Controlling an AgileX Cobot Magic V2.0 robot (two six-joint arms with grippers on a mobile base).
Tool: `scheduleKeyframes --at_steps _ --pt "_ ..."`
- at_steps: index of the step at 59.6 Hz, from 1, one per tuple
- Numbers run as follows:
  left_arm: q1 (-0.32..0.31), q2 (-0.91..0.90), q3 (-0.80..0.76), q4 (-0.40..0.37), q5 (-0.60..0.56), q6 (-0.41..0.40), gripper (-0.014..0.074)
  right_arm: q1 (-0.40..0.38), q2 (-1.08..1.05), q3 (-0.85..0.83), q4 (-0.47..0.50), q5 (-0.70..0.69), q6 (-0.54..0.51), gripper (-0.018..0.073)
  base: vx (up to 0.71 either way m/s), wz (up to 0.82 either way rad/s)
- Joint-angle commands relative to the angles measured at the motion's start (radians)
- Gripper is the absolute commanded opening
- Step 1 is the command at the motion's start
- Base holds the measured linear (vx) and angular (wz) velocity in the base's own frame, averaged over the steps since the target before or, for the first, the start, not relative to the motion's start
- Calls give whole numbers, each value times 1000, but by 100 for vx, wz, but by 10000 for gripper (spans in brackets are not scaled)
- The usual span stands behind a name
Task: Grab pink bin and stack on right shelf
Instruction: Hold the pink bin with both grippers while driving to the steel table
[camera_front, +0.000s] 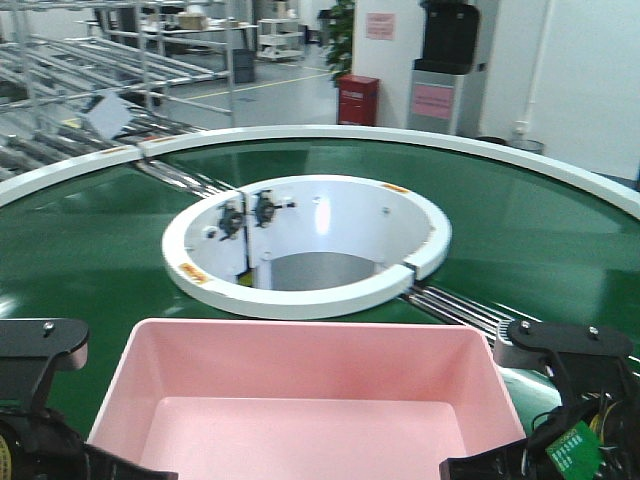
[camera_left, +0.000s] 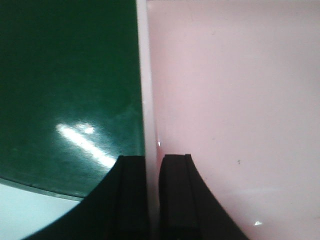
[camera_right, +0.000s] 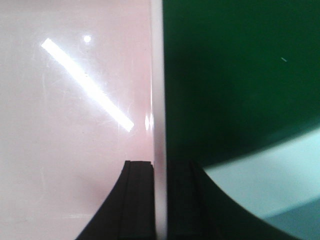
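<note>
The pink bin fills the bottom centre of the front view, open side up, over the green conveyor belt. My left gripper is shut on the bin's left rim, one finger outside and one inside the wall. On the opposite side, my right gripper is shut on the right rim the same way. Both arms flank the bin in the front view. The right shelf is out of view.
A white ring with a hollow centre sits in the middle of the belt. The belt's white outer edge curves around behind. Grey roller racks stand at the far left, a red box and a black-topped machine behind.
</note>
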Motion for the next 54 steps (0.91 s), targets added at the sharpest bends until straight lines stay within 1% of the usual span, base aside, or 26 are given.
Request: scheduleKeyframes --at_steps 1,54 --pt "0 -30 -26 72 -13 -7 62 -8 -28 -28 -96 -7 1 -6 -12 -42" --pt "0 -30 -26 72 -11 -7 62 -8 -29 -28 -96 -6 1 -6 -13 -47"
